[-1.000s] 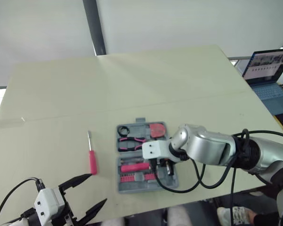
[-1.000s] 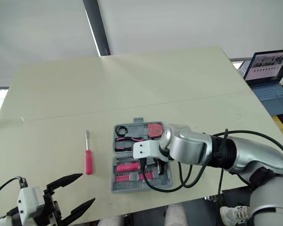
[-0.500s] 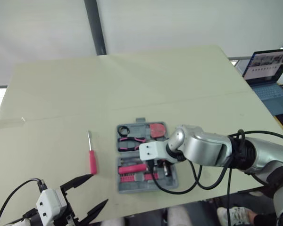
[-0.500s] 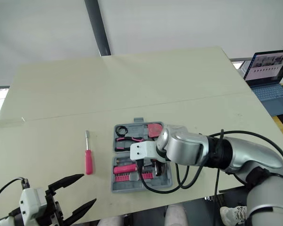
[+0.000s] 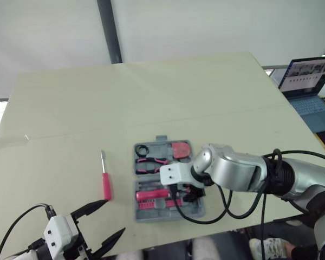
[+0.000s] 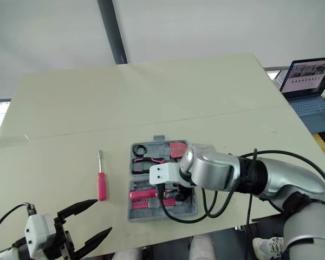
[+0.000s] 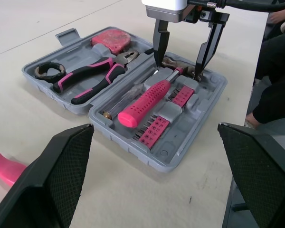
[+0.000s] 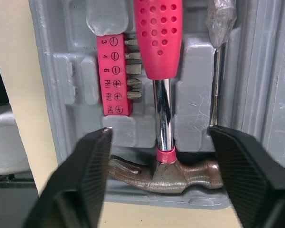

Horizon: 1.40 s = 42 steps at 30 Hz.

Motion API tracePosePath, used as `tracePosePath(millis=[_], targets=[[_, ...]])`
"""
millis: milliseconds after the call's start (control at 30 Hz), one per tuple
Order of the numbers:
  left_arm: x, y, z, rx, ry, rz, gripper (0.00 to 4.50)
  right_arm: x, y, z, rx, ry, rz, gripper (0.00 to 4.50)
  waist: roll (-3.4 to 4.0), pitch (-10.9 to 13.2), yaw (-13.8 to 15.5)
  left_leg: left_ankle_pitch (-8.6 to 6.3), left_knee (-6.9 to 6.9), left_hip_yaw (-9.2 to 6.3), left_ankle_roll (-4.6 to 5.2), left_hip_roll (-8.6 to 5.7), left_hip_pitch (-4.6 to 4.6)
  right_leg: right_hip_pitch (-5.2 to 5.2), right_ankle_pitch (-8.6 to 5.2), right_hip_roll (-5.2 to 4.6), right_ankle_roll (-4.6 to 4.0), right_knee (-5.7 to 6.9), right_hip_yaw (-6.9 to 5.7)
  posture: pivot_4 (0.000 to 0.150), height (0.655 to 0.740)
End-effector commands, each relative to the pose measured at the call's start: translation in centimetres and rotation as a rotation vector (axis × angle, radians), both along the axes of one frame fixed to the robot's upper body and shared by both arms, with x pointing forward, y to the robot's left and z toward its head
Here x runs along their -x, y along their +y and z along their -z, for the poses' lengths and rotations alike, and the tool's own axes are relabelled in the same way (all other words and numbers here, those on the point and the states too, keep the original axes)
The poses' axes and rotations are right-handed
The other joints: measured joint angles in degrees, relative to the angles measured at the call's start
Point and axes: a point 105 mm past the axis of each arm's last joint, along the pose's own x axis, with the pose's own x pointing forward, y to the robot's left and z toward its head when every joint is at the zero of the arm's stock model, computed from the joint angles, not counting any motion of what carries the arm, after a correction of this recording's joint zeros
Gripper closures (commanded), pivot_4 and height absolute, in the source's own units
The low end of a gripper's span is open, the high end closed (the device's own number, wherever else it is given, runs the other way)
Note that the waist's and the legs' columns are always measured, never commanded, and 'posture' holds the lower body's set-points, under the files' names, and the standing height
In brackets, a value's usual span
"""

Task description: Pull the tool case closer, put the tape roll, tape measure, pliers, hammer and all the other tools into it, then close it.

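Open tool case (image 7: 147,159) lying on the table (image 5: 151,92) near its front edge. The far half holds the tape roll (image 7: 48,70), pliers (image 7: 85,85) and tape measure (image 7: 110,39). The near half holds the hammer (image 7: 145,97) beside rows of pink bits. The right gripper (image 7: 177,66) points down into the case, its fingers spread wide to either side of the hammer's head and gripping nothing. A screwdriver (image 5: 105,179) lies on the table left of the case. The left gripper (image 5: 112,216) hovers open near the table's front edge, holding nothing.
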Motion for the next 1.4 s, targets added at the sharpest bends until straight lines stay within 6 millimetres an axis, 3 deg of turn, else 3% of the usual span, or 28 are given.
tracePosePath(millis=[33,133,167,233,400,433,533,700,833,867,933,1100,1400], targets=[[0.0,-0.2,-0.3,0.000,-0.026,0.019,0.00,-0.3,-0.1,-2.5,-0.091,-0.038,0.044,0.67,-0.02,-0.01,0.03,0.00,0.02,0.00,0.00,0.00,0.00,0.00,0.00,0.00,0.00,0.00,0.00,0.150,0.7373],[0.0,-0.1,-0.3,0.004,-0.029,0.017,0.00,-0.9,-0.3,-2.9,-0.247,-0.052,0.085,0.67,-0.23,-0.14,0.20,0.00,0.00,-0.02,0.00,0.00,0.00,0.02,0.00,0.00,-0.01,0.02,-0.02,0.150,0.7373],[-0.1,-0.1,-0.3,0.005,-0.029,0.016,0.00,-0.9,-0.1,-2.8,-0.311,-0.031,0.101,0.90,-0.25,-0.15,0.17,0.00,0.01,0.00,0.00,0.00,0.00,0.02,0.00,0.00,-0.01,0.01,-0.02,0.150,0.7373],[-0.1,-0.1,-0.2,0.006,-0.028,0.017,0.00,-0.9,0.1,-2.8,-0.442,-0.022,0.076,1.49,-0.33,-0.19,0.18,0.00,0.01,0.01,0.00,0.00,0.00,0.02,0.00,-0.01,-0.01,0.01,-0.01,0.150,0.7373],[-0.2,-0.1,-0.3,0.007,-0.035,0.020,0.00,-0.5,0.8,-3.4,-0.787,-0.014,0.021,3.74,-0.40,-0.23,0.16,0.00,0.02,0.10,0.00,0.01,0.04,0.02,0.00,-0.01,-0.01,0.02,0.00,0.150,0.7373],[-0.2,-0.1,-0.3,0.007,-0.037,0.021,0.00,-0.7,0.6,-2.8,-0.794,-0.016,0.027,3.91,-0.40,-0.23,0.16,0.00,-0.01,0.10,0.00,0.02,0.08,0.04,0.00,0.00,-0.01,0.04,-0.01,0.150,0.7373],[-0.4,-0.3,-0.4,0.010,-0.040,0.024,0.00,-1.1,0.1,-0.6,-0.789,0.018,0.048,3.91,-0.45,-0.26,0.11,0.00,0.00,0.14,0.00,0.02,0.11,0.06,0.00,-0.01,-0.01,0.03,0.00,0.150,0.7373],[-0.5,-0.3,-0.4,0.015,-0.040,0.021,0.00,-0.8,0.6,0.0,-0.874,0.043,0.030,3.91,-0.44,-0.26,0.15,0.00,0.01,0.15,0.00,0.02,0.12,0.07,0.00,0.00,-0.01,0.04,0.00,0.150,0.7373],[-0.4,-0.4,-0.3,0.019,-0.040,0.016,0.00,-0.9,0.2,1.4,-0.834,0.054,0.028,3.91,-0.45,-0.26,0.19,0.00,0.03,0.14,0.01,0.02,0.13,0.10,0.00,-0.01,-0.01,0.04,0.00,0.150,0.7373],[-0.4,-0.4,-0.2,0.020,-0.040,0.013,0.00,-0.8,0.2,1.5,-0.830,0.064,0.029,3.91,-0.45,-0.26,0.19,0.00,0.03,0.14,0.00,0.02,0.13,0.10,0.00,-0.01,-0.01,0.04,0.00,0.150,0.7373],[-0.3,-0.3,-0.1,0.021,-0.038,0.011,0.00,-0.7,0.2,1.4,-0.838,0.074,0.032,4.46,-0.44,-0.26,0.18,0.00,0.03,0.14,0.00,0.03,0.13,0.09,0.00,-0.01,-0.01,0.04,0.00,0.150,0.7373],[-0.2,-0.4,0.0,0.022,-0.036,0.012,0.00,-0.6,0.2,0.7,-0.876,0.062,0.024,4.48,-0.45,-0.26,0.27,0.00,0.04,0.14,0.00,0.03,0.13,0.09,0.00,0.00,-0.01,0.05,-0.01,0.150,0.7373],[-0.6,-0.8,-0.1,0.017,-0.045,0.029,0.00,-0.1,0.1,1.9,-0.853,0.100,0.023,4.48,-0.45,-0.26,0.23,0.00,0.04,0.14,0.00,0.03,0.13,0.09,0.00,-0.01,-0.01,0.06,-0.01,0.150,0.7373]])
